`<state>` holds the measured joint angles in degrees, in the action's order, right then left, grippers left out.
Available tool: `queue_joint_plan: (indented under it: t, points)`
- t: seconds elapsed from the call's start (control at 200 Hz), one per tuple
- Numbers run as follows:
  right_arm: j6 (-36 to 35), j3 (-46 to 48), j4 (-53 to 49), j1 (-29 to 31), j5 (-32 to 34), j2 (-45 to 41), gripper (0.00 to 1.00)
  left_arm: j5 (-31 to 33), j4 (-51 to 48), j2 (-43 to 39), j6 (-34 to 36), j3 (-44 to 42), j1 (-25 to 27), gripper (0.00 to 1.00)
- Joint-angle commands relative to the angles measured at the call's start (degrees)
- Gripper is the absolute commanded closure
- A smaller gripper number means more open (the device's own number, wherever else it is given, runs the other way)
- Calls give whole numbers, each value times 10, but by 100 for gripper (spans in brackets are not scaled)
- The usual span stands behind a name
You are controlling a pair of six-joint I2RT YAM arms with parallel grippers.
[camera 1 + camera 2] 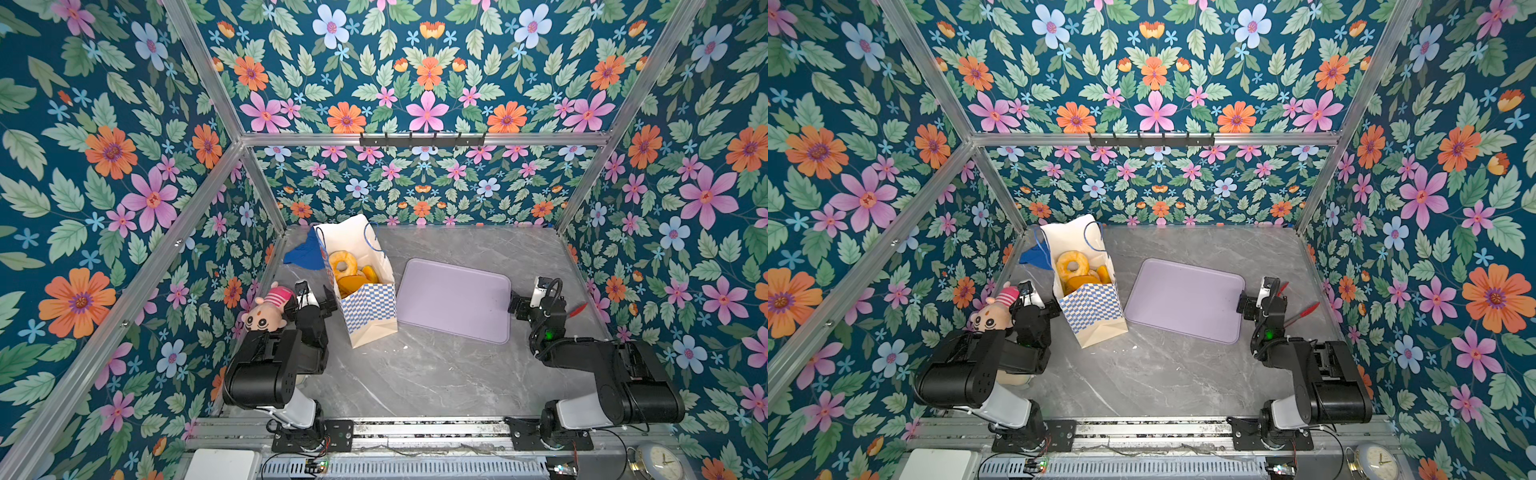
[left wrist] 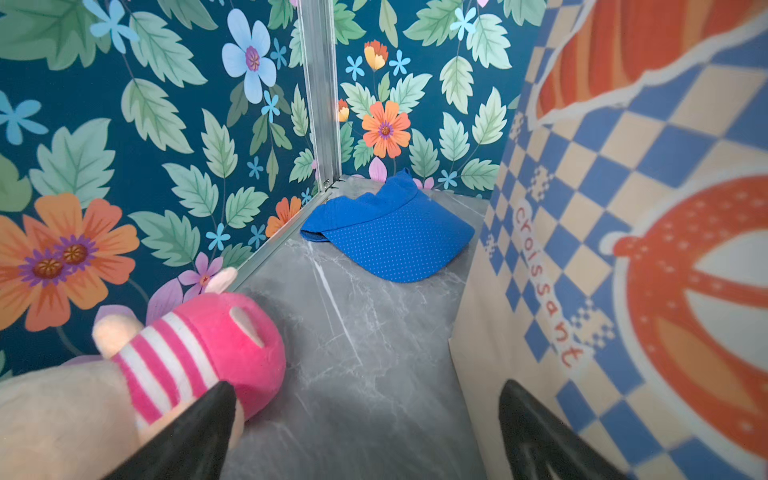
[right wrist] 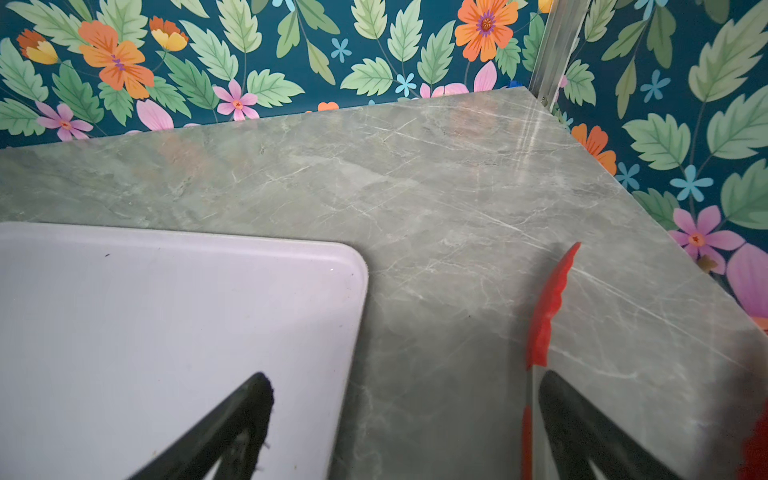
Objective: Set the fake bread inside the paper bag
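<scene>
A grey marble table (image 1: 436,374) sits inside floral-papered walls (image 1: 124,174). In both top views the paper bag (image 1: 370,307) stands upright left of centre. The fake bread (image 1: 343,262), a ring doughnut atop other golden pieces, lies inside it. The lavender tray (image 1: 1183,299) to its right is bare and no pastry shows on the table, so the task looks finished.

The left wrist view shows the left gripper (image 2: 368,390) spread wide and empty, between a pink-striped plush doll (image 2: 199,345) and the bag's wall, with a blue visor (image 2: 395,237) in the far corner.

The right wrist view shows the right gripper (image 3: 405,378) likewise apart, holding nothing, over the tray's right edge beside red tongs (image 3: 548,307).
</scene>
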<state>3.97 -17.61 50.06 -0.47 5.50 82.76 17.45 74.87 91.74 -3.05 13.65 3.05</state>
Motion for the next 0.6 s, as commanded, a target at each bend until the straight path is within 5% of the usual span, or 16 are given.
queue_joint_plan:
  t: [0.0,0.595]
  points:
    - [-5,0,7,1,-7,-3,1,-5,1,-4,3,-2,0,0]
    - [-3,-2,2,-4,-16,-3,1,-28,0,10,4,12,-15,0]
